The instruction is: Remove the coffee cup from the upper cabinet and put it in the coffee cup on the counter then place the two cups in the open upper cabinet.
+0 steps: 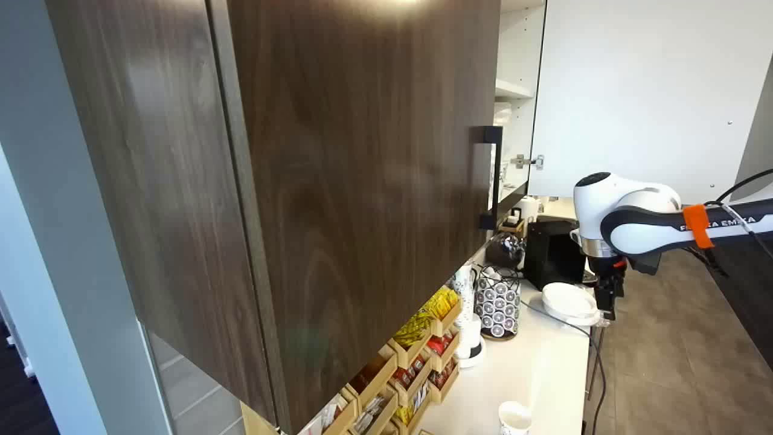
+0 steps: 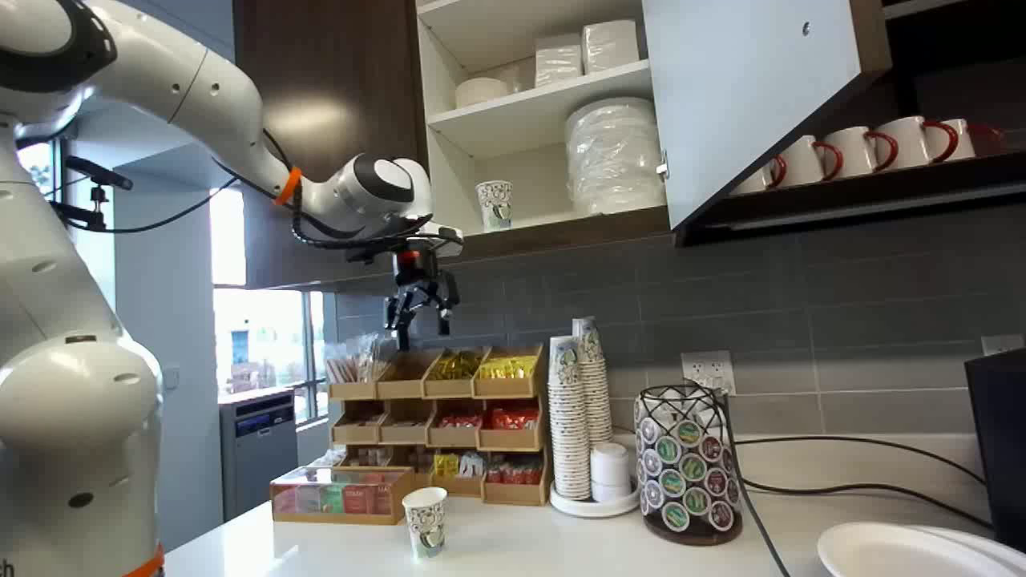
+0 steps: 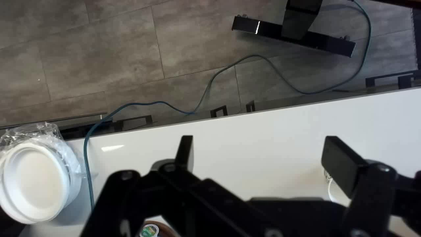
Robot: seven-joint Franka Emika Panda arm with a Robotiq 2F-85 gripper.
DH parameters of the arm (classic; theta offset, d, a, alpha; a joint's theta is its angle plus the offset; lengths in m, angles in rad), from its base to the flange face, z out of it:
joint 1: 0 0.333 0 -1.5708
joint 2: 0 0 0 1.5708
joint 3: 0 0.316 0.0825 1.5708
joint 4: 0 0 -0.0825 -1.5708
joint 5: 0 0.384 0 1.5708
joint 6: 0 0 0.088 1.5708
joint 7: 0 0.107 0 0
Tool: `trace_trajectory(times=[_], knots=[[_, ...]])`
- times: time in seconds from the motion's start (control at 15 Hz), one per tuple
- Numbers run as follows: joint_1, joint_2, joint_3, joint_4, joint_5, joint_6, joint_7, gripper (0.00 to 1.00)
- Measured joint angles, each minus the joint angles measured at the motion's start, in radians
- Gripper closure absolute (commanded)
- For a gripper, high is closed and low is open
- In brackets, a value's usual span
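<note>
Orange band [image 1: 698, 226] crosses the white arm [image 1: 643, 232] beside lettering [image 1: 738, 222] reading "EMIKA"; black fingers [image 3: 343, 167] stand wide apart.

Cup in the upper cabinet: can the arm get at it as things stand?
Likely yes: its cabinet door is swung open and nothing visible blocks the cup. The tool is open too, but hangs lower, pointing down, so it would probably need to rise.

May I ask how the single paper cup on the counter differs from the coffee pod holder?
The paper cup is much smaller than the coffee pod holder. The cup is white with a printed pattern; the holder has black wire and carries round pods. Both stand upright on the counter.
</note>
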Motion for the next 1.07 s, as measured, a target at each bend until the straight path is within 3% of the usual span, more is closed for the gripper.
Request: trace_trajectory(times=[0.6, 0.87, 1.07], knots=[[0.003, -0.001, -0.007, 0.006, 0.000, 0.006, 0.000, 0.00], [0.015, -0.032, -0.043, 0.076, 0.020, 0.024, -0.009, 0.00], [0.028, -0.075, -0.074, 0.141, 0.102, 0.028, -0.021, 0.00]])
